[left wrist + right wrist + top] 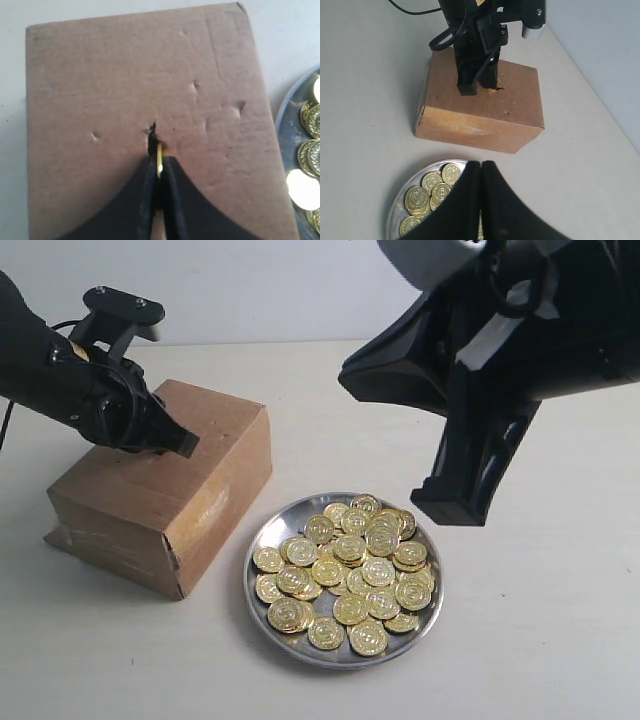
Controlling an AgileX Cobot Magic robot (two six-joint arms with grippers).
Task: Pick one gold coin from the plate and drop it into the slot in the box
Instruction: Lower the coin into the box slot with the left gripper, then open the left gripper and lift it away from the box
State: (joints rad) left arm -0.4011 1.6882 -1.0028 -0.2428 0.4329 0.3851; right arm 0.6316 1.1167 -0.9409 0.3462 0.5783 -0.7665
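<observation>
On the pale table (560,640), toward its left edge, sits the cardboard box (205,502). The metal plate (283,518) lies just beside the box's right front corner, near the table's front edge, heaped with gold coins (350,560).

Above the plate's far edge hangs the right gripper (455,502), its fingers pressed together on nothing (it plays no part just now).

The left gripper (183,443) is down over the middle of the box top, clamped on one coin (159,155) held on edge. The coin's rim meets the near end of the slot (152,134), a short ragged slit. Whether it has entered or only touches the cardboard is hard to tell, as the wrist view is soft.

It looks slightly off the slit's line. Released like this, it could catch on the torn lip, fall flat and slide toward the box edge.
</observation>
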